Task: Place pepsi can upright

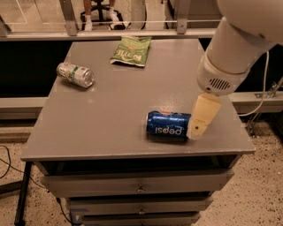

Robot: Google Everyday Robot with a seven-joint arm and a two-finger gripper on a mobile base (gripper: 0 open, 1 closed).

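Observation:
The pepsi can (167,126) is dark blue with white lettering and lies on its side near the front right of the grey table (115,106). Its lettering reads upside down from here. My gripper (197,127) hangs from the white arm (234,48) and points down. Its cream tip is right beside the can's right end, close to or touching it. I cannot tell whether it holds anything.
A silver-and-green can (75,74) lies on its side at the table's left. A green snack bag (131,50) lies flat at the back middle. Drawers (140,187) sit under the tabletop. A railing (132,33) runs behind, with a seated person's legs (99,11) beyond.

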